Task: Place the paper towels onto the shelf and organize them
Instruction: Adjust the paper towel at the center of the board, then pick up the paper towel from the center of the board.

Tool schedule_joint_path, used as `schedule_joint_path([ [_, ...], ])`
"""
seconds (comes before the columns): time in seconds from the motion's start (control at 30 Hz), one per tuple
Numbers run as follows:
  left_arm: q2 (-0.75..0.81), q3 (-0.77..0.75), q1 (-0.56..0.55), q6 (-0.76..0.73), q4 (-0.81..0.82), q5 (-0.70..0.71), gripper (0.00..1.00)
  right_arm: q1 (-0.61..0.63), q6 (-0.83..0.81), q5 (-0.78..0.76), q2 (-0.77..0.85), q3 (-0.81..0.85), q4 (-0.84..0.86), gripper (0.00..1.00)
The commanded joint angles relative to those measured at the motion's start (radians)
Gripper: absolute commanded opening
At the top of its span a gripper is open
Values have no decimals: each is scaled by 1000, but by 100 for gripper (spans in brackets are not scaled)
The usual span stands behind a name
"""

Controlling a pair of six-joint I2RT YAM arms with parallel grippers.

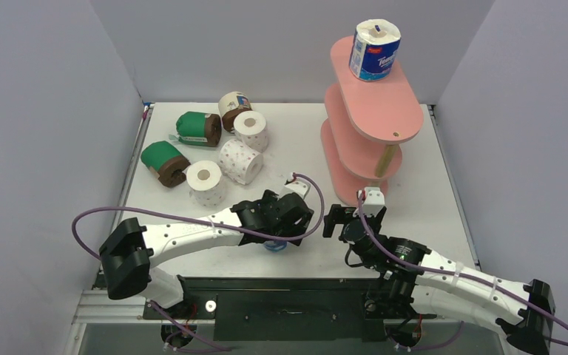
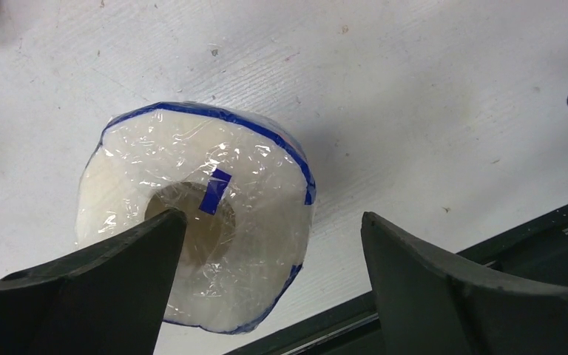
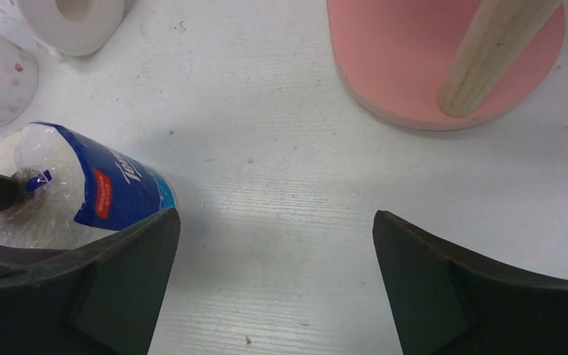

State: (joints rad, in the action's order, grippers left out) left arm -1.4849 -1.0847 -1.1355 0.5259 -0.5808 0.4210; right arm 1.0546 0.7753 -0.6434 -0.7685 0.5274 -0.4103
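1 of 8 shelved, 7 to go.
I see one blue-white roll (image 1: 375,50) on the shelf (image 1: 384,111) top tier; second blue roll (image 2: 251,200) lies on the table (image 1: 414,185) between my spread left gripper (image 2: 270,222) fingers, unheld. The right gripper (image 3: 277,222) is spread, empty. The other six rolls (image 1: 238,159) are grouped back-left.

Eight paper rolls in all: two blue-white wrapped rolls (image 1: 374,49) (image 2: 255,214), three white rolls with pink dots (image 1: 251,129) (image 1: 241,160) (image 1: 207,183), two green-wrapped brown rolls (image 1: 197,127) (image 1: 165,163) and one cream-wrapped brown roll (image 1: 233,107). One pink shelf (image 1: 373,103), with three oval boards (image 1: 399,118) (image 1: 359,144) (image 1: 338,174). Two robot arms (image 1: 192,233) (image 1: 444,266). Two purple cables (image 1: 81,222) (image 1: 562,344).
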Motion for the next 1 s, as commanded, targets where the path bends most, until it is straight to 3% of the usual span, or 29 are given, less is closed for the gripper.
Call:
schedule_joint_path([
  [0.0, 78, -59, -4, 20, -11, 8, 92, 1, -4, -18, 32, 51, -10, 100],
  [0.17, 165, -57, -4, 44, -17, 19, 100, 1, -37, 24, 37, 81, -13, 100],
  [0.27, 238, -30, -4, 71, -8, 41, 97, 1, -72, 68, 32, 103, 6, 100],
  [0.47, 585, 201, 34, 220, 82, 225, 97, 7, -113, 200, -103, 195, 49, 99],
  [0.6, 750, 353, 161, 289, 73, 195, 97, 27, -133, 270, -238, 288, 49, 99],
  [0.73, 816, 412, 251, 313, 42, 133, 97, 34, -143, 309, -358, 367, 57, 99],
  [0.97, 857, 463, 265, 320, 30, 136, 97, 33, -151, 343, -536, 467, 42, 97],
])
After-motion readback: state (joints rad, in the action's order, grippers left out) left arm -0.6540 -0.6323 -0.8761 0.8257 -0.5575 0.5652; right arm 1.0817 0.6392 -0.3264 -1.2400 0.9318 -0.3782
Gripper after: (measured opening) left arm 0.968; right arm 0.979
